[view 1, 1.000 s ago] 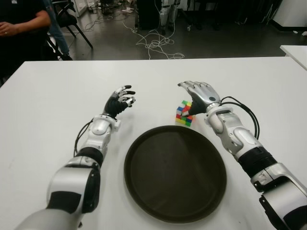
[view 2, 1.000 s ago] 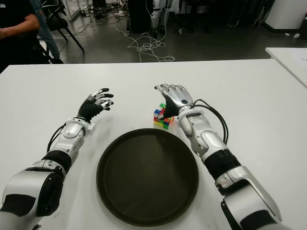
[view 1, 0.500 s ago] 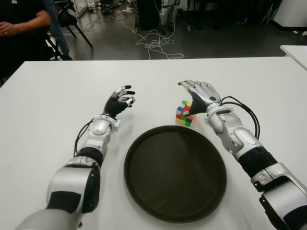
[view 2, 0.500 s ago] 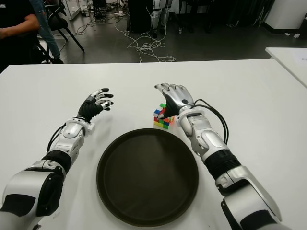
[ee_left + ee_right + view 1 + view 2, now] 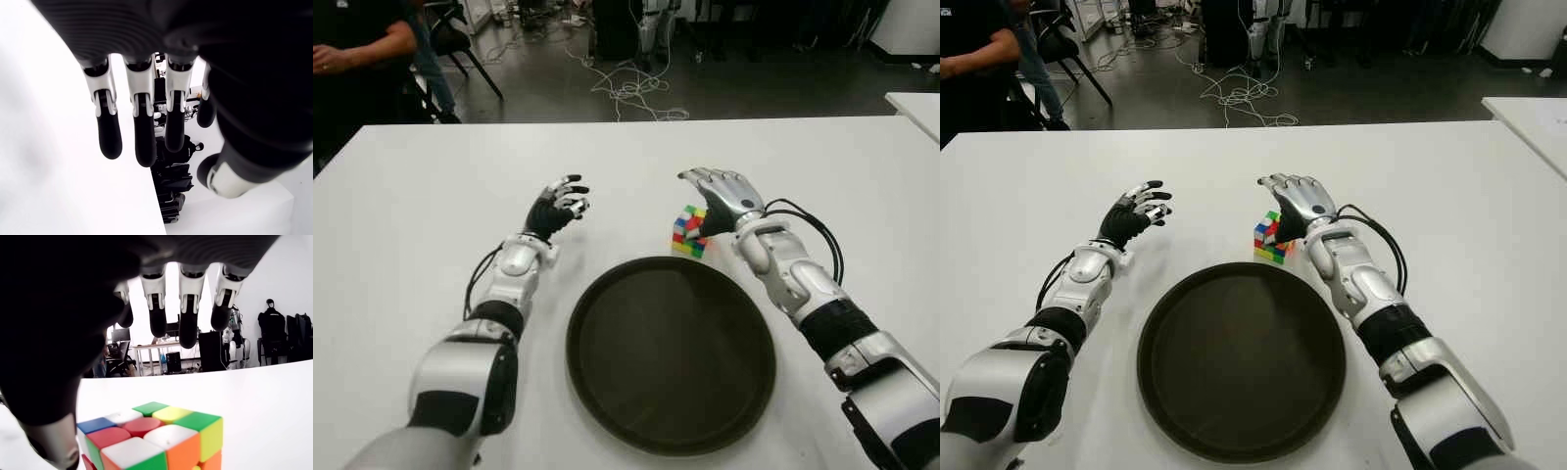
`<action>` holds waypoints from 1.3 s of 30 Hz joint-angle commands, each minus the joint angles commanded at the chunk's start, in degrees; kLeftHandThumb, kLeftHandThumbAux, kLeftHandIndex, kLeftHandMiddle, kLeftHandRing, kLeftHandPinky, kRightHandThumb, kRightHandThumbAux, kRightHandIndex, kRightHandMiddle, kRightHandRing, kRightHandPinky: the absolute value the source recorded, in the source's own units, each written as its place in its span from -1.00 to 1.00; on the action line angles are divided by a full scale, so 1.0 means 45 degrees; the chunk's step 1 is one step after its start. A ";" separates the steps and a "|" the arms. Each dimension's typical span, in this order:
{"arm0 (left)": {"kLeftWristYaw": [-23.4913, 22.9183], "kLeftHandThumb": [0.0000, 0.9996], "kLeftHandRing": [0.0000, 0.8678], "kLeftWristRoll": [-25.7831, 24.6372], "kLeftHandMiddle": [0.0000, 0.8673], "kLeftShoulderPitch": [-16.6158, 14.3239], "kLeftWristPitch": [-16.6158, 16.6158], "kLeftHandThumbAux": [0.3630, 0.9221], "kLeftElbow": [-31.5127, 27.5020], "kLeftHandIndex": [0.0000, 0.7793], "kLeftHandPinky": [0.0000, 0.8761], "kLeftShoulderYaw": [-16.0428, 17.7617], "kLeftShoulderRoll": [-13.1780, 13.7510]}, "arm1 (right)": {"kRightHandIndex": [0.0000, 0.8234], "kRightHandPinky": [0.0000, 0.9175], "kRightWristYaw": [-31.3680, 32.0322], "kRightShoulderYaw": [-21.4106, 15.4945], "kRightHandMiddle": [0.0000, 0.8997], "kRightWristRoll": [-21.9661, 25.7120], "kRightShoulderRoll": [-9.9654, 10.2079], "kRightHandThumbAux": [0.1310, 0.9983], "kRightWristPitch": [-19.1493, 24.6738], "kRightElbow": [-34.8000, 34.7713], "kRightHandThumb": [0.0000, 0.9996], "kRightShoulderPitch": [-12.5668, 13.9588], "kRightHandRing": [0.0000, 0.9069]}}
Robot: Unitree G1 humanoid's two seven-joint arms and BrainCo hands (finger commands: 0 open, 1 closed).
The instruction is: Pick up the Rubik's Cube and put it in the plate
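White table (image 5: 431, 196) fills most of the left eye view. A dark round plate (image 5: 607, 392) sits on it near the robot, empty. The Rubik's Cube (image 5: 687, 231) stands on the table just beyond the plate's far right rim, apart from it. The right hand (image 5: 722, 192) is held over the cube's right side, palm down, fingers spread and extended; the thumb shows just beside the cube, and contact cannot be confirmed from here. The left hand (image 5: 558, 207) shows to the left of the cube, well apart from it, fingers loosely extended and holding nothing. A person (image 5: 357, 59) stands beyond the far left corner of the table; cables (image 5: 631, 93) lie on the floor behind it.

Right eye view: same layout, cube outside the plate, right hand above it.

Left wrist view: the fingers (image 5: 108, 132) hang straight and parted over bare table, nothing between them.

Right wrist view: the cube (image 5: 156, 438) lies below the palm on the table. Four fingers (image 5: 188, 323) extend beyond and above it, clear of its top face. The hand is not closed on the cube.
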 joint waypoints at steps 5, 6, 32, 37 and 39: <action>0.0036 -0.64 -0.26 0.0006 -0.37 -0.0004 0.0022 0.36 -0.0002 -0.51 -0.17 -0.0014 -0.0002 | -0.64 -0.63 0.0117 0.0039 -0.61 0.0055 0.0062 0.45 -0.0051 0.0385 -1.00 -0.0172 -0.59; 0.0032 -0.64 -0.26 -0.0008 -0.37 0.0000 0.0025 0.37 -0.0004 -0.51 -0.17 -0.0005 -0.0009 | -0.64 -0.63 0.0080 0.0042 -0.61 0.0073 0.0078 0.46 -0.0104 0.0504 -1.00 -0.0203 -0.59; 0.0038 -0.65 -0.24 -0.0009 -0.36 0.0010 -0.0026 0.36 -0.0001 -0.51 -0.14 -0.0006 -0.0013 | -0.65 -0.64 -0.0266 0.0097 -0.60 0.0166 0.0376 0.47 -0.0091 0.2231 -1.00 -0.0907 -0.58; 0.0014 -0.62 -0.24 -0.0033 -0.36 0.0005 -0.0015 0.35 0.0000 -0.51 -0.14 0.0014 -0.0012 | -0.64 -0.62 -0.0323 0.0101 -0.58 0.0196 0.0412 0.47 -0.0061 0.2419 -1.00 -0.0977 -0.57; 0.0014 -0.61 -0.24 -0.0034 -0.36 0.0012 -0.0018 0.34 0.0002 -0.51 -0.14 0.0014 -0.0016 | -0.64 -0.61 -0.0360 0.0084 -0.58 0.0218 0.0426 0.47 -0.0056 0.2468 -1.00 -0.0982 -0.57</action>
